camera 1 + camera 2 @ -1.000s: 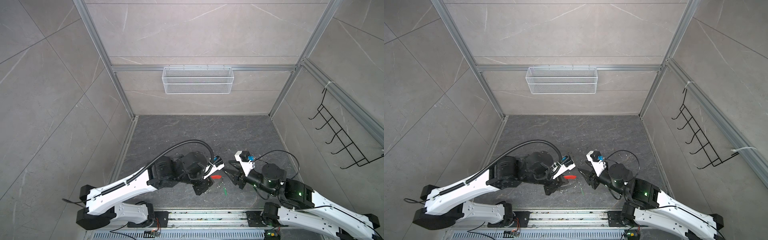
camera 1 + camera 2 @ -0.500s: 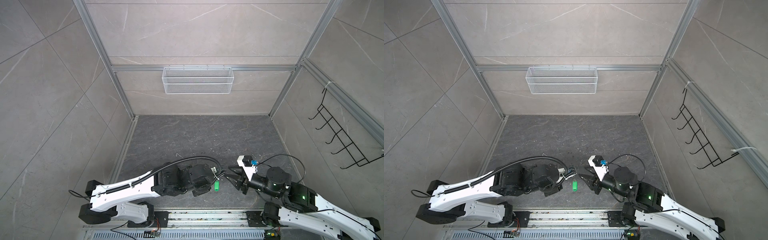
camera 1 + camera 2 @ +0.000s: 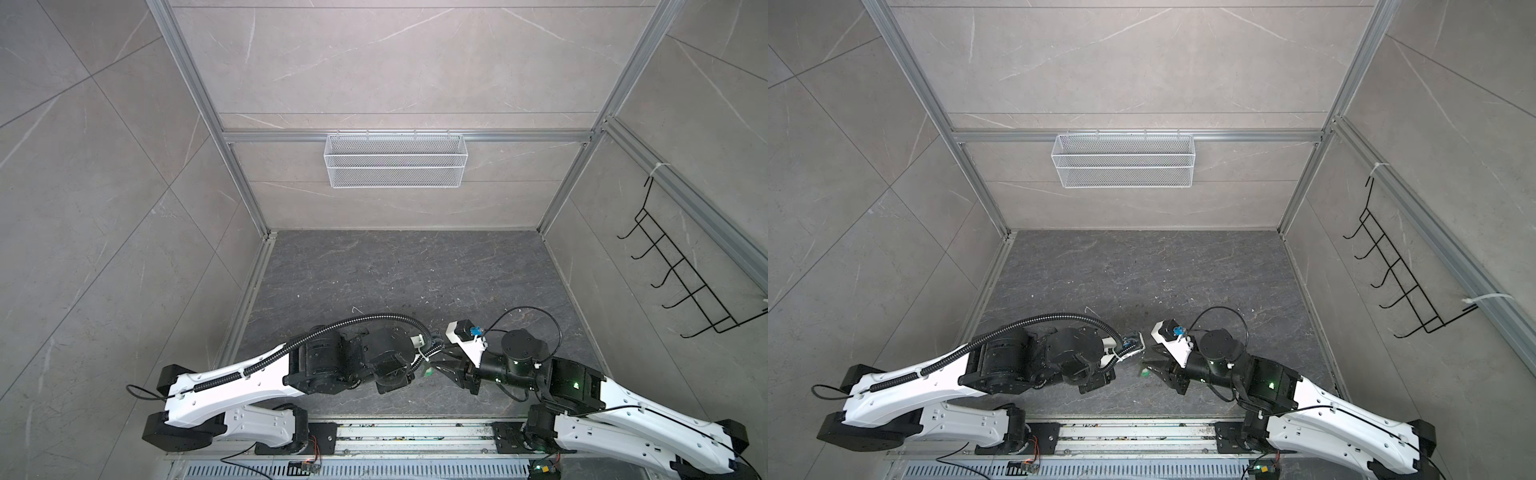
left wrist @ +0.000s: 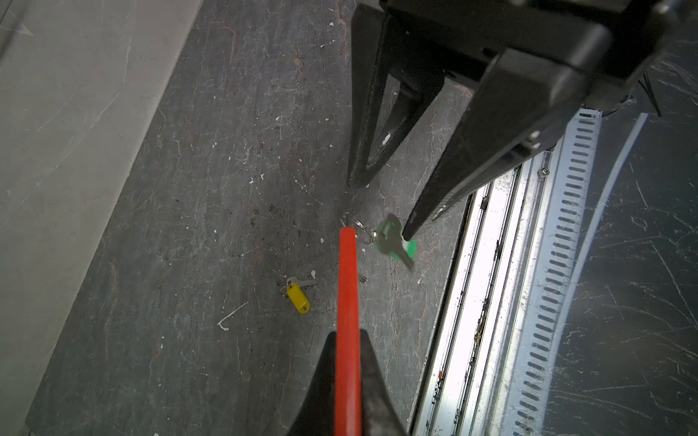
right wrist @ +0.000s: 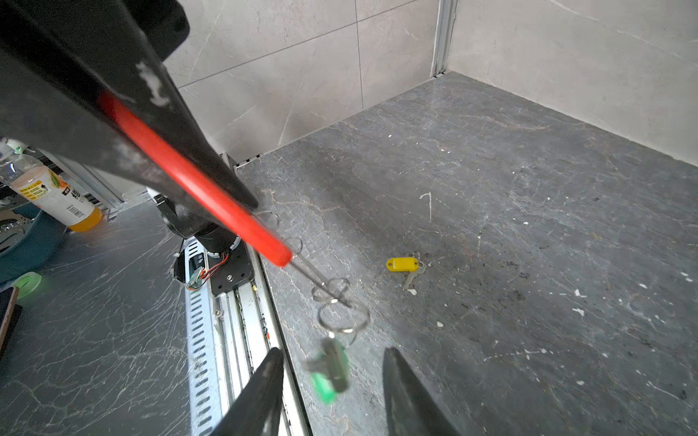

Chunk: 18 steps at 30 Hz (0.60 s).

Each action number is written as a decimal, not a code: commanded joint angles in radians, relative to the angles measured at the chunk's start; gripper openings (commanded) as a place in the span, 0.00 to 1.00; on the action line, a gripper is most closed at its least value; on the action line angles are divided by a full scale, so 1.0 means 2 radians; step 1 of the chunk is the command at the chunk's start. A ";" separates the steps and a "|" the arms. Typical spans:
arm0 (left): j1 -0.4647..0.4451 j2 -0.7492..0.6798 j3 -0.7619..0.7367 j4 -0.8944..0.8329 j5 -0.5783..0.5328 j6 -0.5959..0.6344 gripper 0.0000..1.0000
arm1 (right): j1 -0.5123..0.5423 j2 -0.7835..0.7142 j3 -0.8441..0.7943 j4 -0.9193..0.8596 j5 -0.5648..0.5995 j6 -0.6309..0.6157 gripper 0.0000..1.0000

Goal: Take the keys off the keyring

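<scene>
Right tool closer in since earlier; keyring (image 4: 347, 271) pinched in left tool (image 4: 347, 334), green key (image 5: 332, 368) between half-open right tool (image 5: 334, 351). Close squarely, then slide off

Even bright light, soft shadows, green key (image 5: 334, 363) motion-blurred

Bright red sleeve on silver keyring (image 4: 348, 294); mint-green tag, blurred, on green key (image 5: 329, 372); plain yellow tag on yellow key (image 5: 402, 264); dark grey, pale-veined table (image 5: 528, 226).
</scene>
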 commanded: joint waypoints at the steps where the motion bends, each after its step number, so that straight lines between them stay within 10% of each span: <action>1: 0.000 -0.009 0.003 -0.001 0.004 0.005 0.00 | 0.002 -0.005 -0.010 0.023 0.007 -0.008 0.46; 18: 0.000 -0.005 0.008 -0.007 -0.003 -0.018 0.00 | 0.003 -0.010 -0.039 0.059 0.052 -0.007 0.43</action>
